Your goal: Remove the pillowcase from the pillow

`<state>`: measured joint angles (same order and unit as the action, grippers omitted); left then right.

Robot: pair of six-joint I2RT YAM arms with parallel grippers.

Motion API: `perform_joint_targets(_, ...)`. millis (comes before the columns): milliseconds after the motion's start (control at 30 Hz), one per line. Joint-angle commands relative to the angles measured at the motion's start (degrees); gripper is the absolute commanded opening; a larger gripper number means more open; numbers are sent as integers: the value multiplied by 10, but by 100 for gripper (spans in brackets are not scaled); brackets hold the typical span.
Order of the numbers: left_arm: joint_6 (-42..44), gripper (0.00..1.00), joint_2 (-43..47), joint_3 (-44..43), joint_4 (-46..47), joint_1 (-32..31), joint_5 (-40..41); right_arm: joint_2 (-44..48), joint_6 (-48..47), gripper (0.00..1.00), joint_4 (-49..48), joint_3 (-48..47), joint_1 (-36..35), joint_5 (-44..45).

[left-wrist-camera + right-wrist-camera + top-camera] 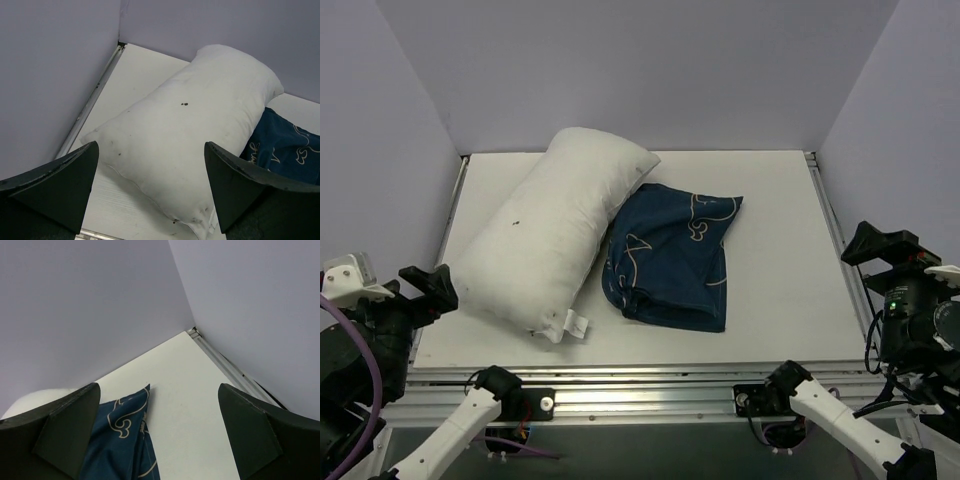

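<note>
pillowcase off, lying beside the pillow

the pillowcase (pixel 672 258) is lying crumpled on the table (pixel 770 300), touching the bare pillow (pixel 555 232) on its right. the left gripper (pixel 151 143) and right gripper (pixel 158 384) are hovering at the near corners, jaws wide apart, gripping nothing.

From my feeds I can read no word, number or brand anywhere. The pillowcase (pixel 670 255) carries thin pale line drawings, and some curls in the left wrist view might be script, but I cannot make out a single letter on it. The small white tag (pixel 576 324) at the near end of the pillow (pixel 555 230) is too small for me to tell whether anything is printed there.
</note>
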<state>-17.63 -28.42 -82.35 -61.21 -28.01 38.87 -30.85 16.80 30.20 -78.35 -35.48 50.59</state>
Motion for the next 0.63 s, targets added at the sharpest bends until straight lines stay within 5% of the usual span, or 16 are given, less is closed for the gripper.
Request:
perform_joint_targets(0,17,94,15,-11,-25,2,33,-2,-30,100,3,25,-1,25)
perform_joint_targets(600,0,94,40,23,-36,2,36,22,-53,100,-30,60,-2,-27)
